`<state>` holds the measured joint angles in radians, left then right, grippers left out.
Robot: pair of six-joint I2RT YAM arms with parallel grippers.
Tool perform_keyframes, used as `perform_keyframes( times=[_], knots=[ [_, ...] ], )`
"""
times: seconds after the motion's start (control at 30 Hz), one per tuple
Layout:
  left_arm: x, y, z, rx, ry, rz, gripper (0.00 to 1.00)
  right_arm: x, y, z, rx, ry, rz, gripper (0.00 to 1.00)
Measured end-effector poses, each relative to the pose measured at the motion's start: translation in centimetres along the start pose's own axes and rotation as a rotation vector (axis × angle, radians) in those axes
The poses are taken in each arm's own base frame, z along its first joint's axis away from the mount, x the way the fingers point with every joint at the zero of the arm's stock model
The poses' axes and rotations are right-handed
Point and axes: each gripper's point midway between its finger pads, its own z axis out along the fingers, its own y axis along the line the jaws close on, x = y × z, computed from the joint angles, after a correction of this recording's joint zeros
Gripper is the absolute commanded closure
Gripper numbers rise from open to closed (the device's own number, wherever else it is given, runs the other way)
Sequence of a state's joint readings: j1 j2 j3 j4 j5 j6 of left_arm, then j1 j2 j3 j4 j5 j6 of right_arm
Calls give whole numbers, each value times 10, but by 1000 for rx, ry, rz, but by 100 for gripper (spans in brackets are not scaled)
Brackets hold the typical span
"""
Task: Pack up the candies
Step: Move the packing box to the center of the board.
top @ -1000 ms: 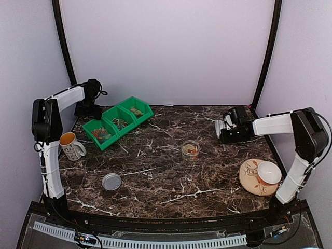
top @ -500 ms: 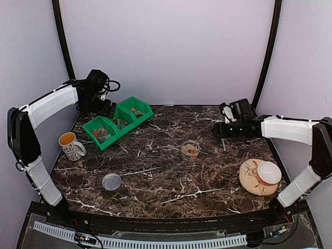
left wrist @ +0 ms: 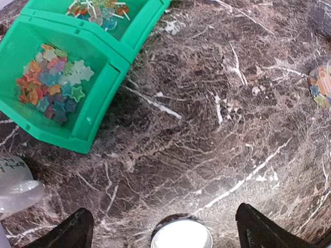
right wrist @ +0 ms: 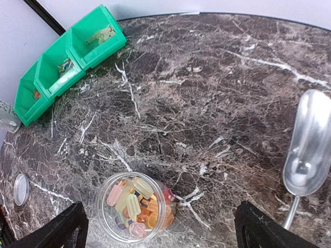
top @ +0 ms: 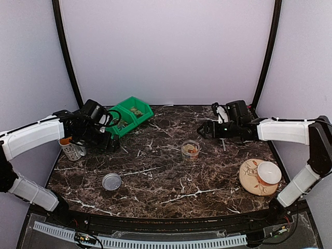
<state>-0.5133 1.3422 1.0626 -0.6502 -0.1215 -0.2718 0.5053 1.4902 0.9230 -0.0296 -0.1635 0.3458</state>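
Note:
Candies in mixed colours fill the bottom of a clear jar at the table's middle. More candies, star shaped, lie in the nearest green bin; the bin row stands at the back left. A metal scoop lies on the table, right of the jar. My right gripper hangs open above the jar, holding nothing, and shows in the top view as the right gripper. My left gripper is open and empty over the marble between the bins and a round lid.
A mug stands at the left edge, beside the left arm. The lid lies flat at the front left. A patterned plate carrying a white bowl sits at the front right.
The right gripper has opened, leaving the scoop on the table, and has moved left toward the jar. The left arm swung from the back left corner out over the table in front of the bins.

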Motion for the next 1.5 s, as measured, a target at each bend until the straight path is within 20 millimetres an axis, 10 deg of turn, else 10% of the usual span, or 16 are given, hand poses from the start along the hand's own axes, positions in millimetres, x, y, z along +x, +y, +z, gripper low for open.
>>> perform_keyframes(
  times=[0.27,0.53,1.3,1.5],
  knots=[
    [47,-5,10,36,51,-47,1,30,-2,56,-58,122,66,1],
    [50,-4,5,45,25,-86,1,45,22,90,-202,198,77,5],
    [70,1,18,29,64,-132,15,128,118,55,-512,432,-95,14],
    [84,-9,21,51,101,-106,16,113,122,34,-463,390,-164,7]
  ],
)
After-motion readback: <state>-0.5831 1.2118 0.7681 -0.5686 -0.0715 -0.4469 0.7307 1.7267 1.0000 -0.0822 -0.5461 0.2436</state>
